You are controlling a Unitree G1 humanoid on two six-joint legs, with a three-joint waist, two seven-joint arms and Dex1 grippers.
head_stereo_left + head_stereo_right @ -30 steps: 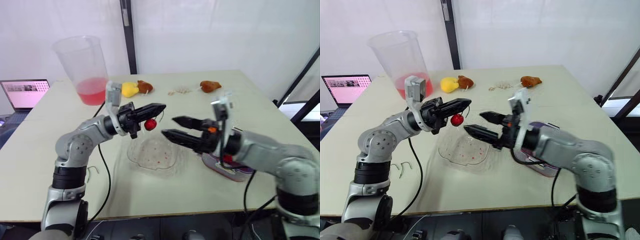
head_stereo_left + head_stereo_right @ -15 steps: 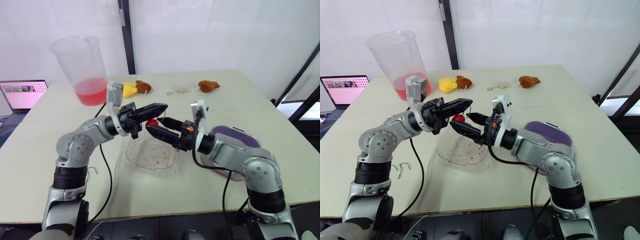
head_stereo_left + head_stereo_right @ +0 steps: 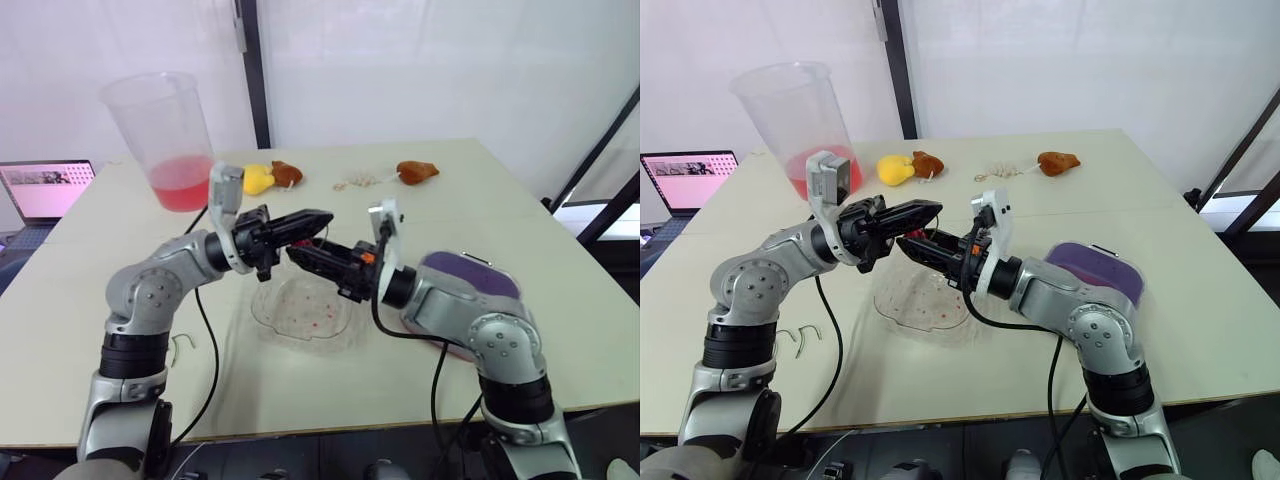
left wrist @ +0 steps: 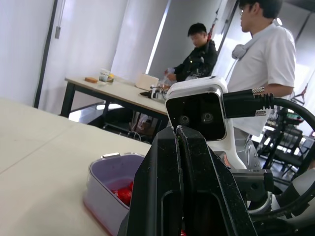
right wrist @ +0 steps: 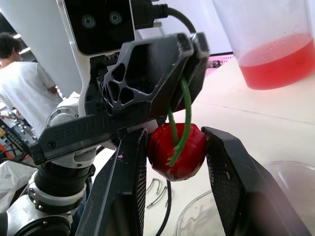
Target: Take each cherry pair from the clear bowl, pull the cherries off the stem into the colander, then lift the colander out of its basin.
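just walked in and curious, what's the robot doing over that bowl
The left end effector pinches a green stem over the bowl. The right end effector grips the red cherry hanging from it, seemingly ready to pull it off. The colander, on the robot's right, already holds some cherries.

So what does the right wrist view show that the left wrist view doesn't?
Right wrist view: a cherry hanging by its green stem from the left gripper, the right gripper clamped on it, plus a beaker of pink liquid. Left wrist view: the purple colander holding cherries, and the right wrist's white camera. Both: the left gripper, the table, a person in white.
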